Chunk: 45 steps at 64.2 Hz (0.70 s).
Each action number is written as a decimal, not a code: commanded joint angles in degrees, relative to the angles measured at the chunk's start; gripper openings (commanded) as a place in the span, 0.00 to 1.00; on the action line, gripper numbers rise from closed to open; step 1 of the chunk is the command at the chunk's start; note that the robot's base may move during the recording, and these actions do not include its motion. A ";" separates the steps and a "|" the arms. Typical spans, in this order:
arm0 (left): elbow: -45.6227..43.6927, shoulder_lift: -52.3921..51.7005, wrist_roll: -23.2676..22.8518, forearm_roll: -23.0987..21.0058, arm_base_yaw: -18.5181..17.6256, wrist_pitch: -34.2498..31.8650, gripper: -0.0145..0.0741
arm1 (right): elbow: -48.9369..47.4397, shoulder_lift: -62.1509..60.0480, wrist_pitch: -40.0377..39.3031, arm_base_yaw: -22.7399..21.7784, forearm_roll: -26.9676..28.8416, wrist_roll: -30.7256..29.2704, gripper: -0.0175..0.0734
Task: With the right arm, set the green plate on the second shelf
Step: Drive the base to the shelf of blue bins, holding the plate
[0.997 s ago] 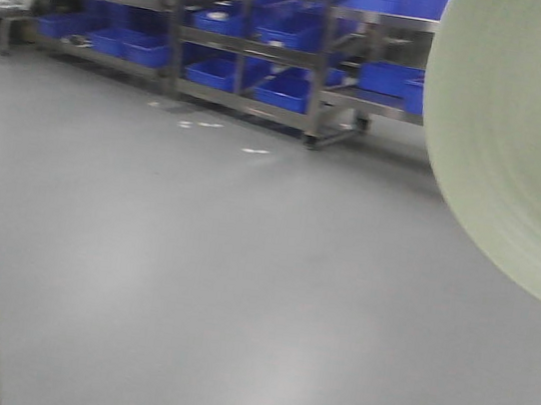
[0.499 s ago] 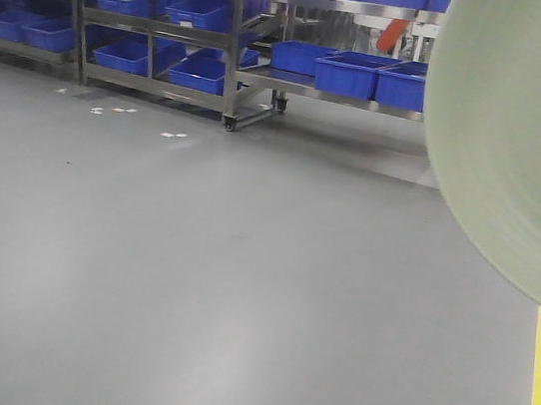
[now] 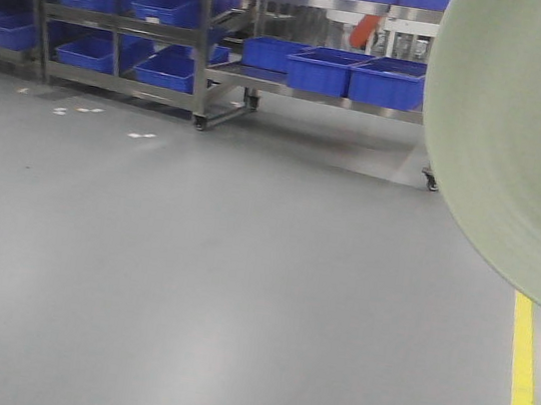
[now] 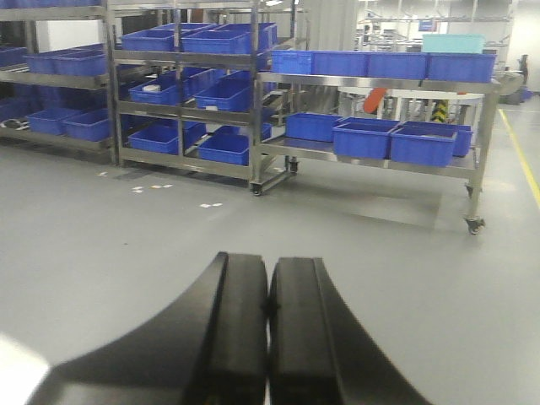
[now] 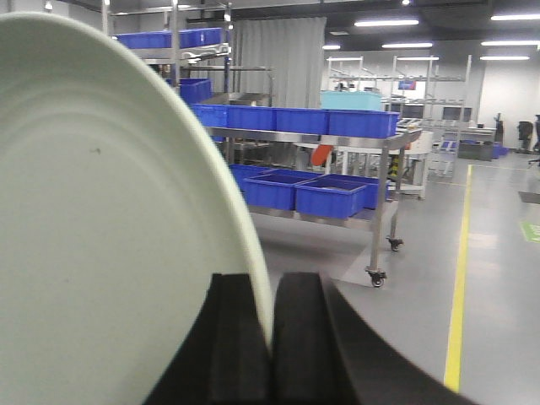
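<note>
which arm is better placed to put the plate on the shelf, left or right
Right. The right gripper is clamped on the rim of the green plate. The left gripper is shut with nothing between its fingers.

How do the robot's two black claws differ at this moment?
The right claw pinches the rim of the green plate; the left claw grips nothing. The plate's edge sits between the right claw's fingers, while the left claw's fingers meet each other directly. Both claws are black, curved and closed.
</note>
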 commanded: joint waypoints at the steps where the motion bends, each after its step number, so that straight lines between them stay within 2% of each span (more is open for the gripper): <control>1: 2.40 -0.19 -0.36 -0.27 -0.09 -4.67 0.31 | -1.55 0.60 -6.24 -0.07 0.42 0.15 0.25; 45: 2.40 -0.19 -0.36 -0.27 -0.09 -4.67 0.31 | -1.55 0.60 -6.24 -0.07 0.42 0.15 0.25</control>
